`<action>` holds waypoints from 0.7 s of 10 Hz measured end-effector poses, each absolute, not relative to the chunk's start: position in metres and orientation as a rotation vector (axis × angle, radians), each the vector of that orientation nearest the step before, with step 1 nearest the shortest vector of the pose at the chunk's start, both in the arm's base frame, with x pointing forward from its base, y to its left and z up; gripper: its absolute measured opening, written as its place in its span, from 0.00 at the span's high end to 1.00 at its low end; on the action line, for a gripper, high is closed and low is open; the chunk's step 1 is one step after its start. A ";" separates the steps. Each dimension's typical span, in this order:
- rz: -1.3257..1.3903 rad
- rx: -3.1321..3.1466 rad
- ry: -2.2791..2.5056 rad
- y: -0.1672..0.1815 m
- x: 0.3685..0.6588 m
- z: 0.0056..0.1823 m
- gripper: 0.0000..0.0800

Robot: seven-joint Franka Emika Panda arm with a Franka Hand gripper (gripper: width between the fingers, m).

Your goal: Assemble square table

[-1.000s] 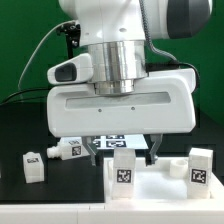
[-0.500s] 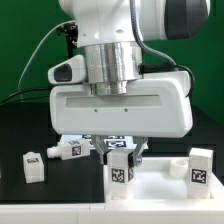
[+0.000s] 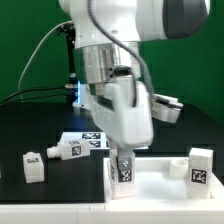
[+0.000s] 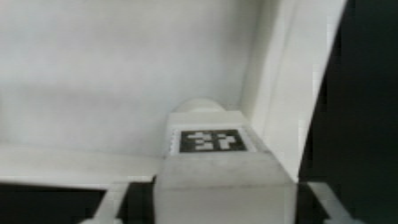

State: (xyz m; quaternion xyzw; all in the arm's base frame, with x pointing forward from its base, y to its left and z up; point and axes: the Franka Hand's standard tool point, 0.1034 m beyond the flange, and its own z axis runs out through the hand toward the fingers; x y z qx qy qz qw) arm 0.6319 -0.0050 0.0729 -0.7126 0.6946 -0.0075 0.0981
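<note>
The square table's white slab [image 3: 155, 188] lies at the front of the exterior view, and its surface [image 4: 107, 100] fills the wrist view. A white tag-marked leg [image 3: 125, 170] stands upright in the slab's corner towards the exterior view's left. My gripper [image 3: 124, 152] comes straight down over that leg and is shut on it. In the wrist view the leg [image 4: 215, 150] sits between my gripper [image 4: 219, 198], with a finger [image 4: 114, 204] tight against each side. A second leg [image 3: 200, 166] stands on the slab at the exterior view's right.
Two loose white legs [image 3: 33, 166] [image 3: 66, 150] lie on the black table at the exterior view's left. The marker board [image 3: 90, 140] lies behind the gripper. A green wall closes the back, and cables hang beside the arm.
The jaws closed on the leg in the slab's corner. The hand then turned about its vertical axis, so it now shows edge-on instead of broadside.
</note>
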 end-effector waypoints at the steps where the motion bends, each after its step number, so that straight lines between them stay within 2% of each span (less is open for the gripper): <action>1: -0.020 -2.095 2.070 -0.005 0.632 0.073 0.64; 2: -0.020 -2.095 2.072 -0.005 0.632 0.073 0.50; 4: -0.042 -2.251 1.912 -0.005 0.631 0.072 0.50; 5: -0.079 -2.434 1.690 -0.008 0.634 0.074 0.28; 6: -0.116 -2.588 1.458 -0.010 0.637 0.076 0.21; 7: -0.144 -2.678 1.290 -0.011 0.639 0.076 0.19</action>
